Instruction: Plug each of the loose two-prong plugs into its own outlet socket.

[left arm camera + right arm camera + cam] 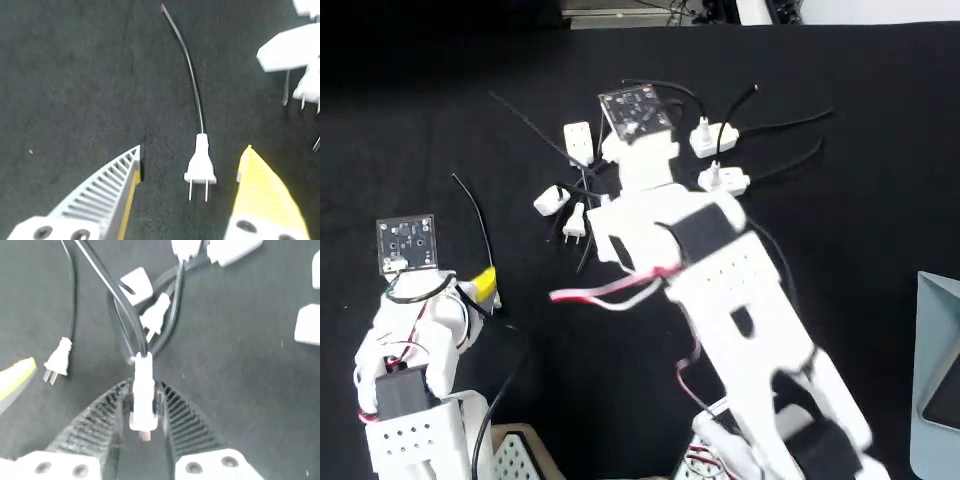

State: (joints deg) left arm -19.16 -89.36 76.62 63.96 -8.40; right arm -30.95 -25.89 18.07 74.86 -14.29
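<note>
Near the counter's [860, 250] near-left corner, the left arm's fingers [262, 190], one grey-white and one yellow, stand wide apart and hold nothing. A loose white plug [201, 167] lies flat on the black surface between their tips, touching neither. Its two prongs point back toward the wrist and its thin black cable [192, 85] trails off toward the far edge. The right arm [720, 270] stretches from the near edge to the middle of the counter. The right arm's fingers [97, 415], black and ribbed, are closed on a second white plug [142, 385], gripped by its body, with its black cable leading out past the tips. A third plug [575, 225] lies loose toward the left edge from that arm, just beside a bare outlet block [552, 200]. Another bare outlet block [578, 142] sits nearer the far edge. On the arm's other side, two more outlet blocks [713, 137] [723, 180] each carry a plug, and their cables run toward the right edge. A grey tray [932, 380] rests at the right edge, well apart from the plugs.
</note>
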